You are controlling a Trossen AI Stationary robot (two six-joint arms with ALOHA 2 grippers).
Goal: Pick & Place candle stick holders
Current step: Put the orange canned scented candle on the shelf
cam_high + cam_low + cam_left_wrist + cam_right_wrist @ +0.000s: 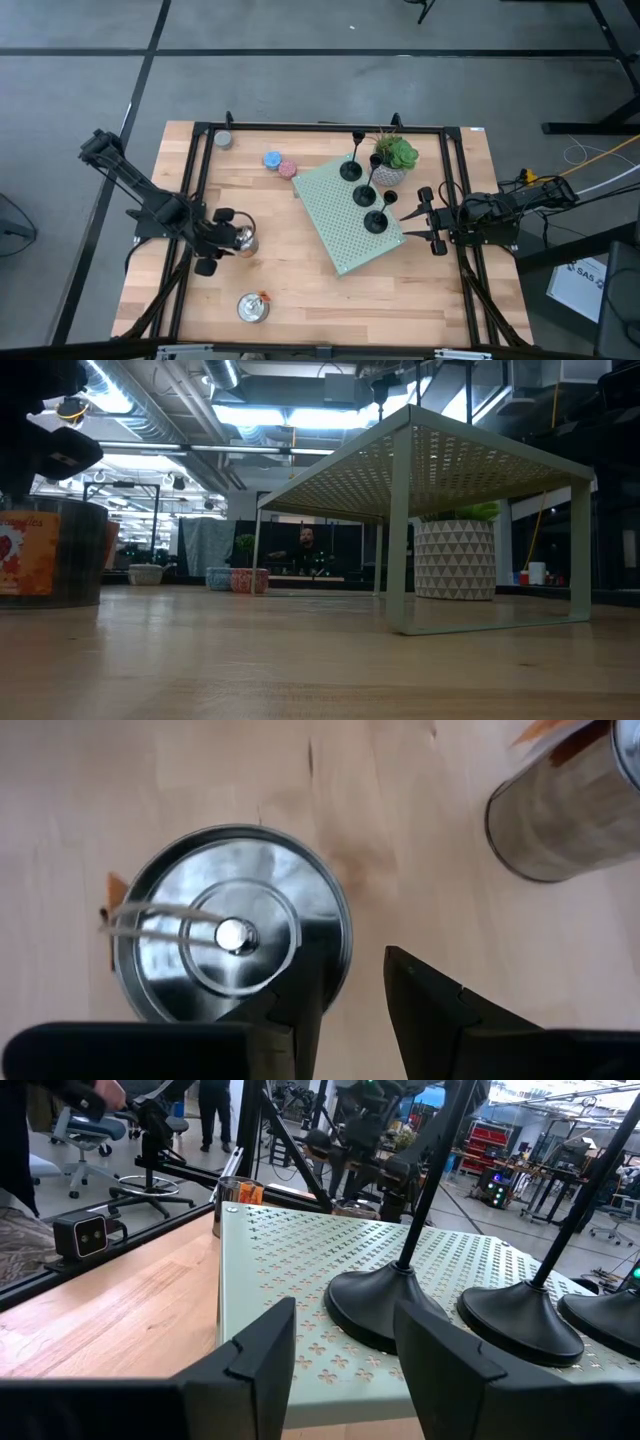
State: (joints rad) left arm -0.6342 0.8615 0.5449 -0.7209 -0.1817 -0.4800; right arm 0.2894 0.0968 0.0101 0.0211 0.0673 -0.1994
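Three black candle stick holders (350,170) (364,195) (376,220) stand in a row by their round bases on the pale green perforated shelf (335,235). My right gripper (428,222) is level and open at the shelf's right edge. Its fingers point at the nearest holder's base (390,1310) and touch nothing. My left gripper (230,240) slants down over a shiny silver tin (230,935) at the table's left. One finger (300,1010) is over the tin's closed lid and the other (430,1010) is outside its wall. My left gripper comes at the silver tin from above, slanting down, and straddles its rim (342,970). A strip of bare table shows between the wall and the outer finger. I cannot tell whether the inner finger touches the wall. The tin stands upright on the table.
A second silver tin with an orange label (253,307) stands near the front edge. Blue (272,160) and pink (288,169) candles lie at the back, and a potted plant (393,158) stands beside the shelf. A black frame rail (320,127) borders the work area.
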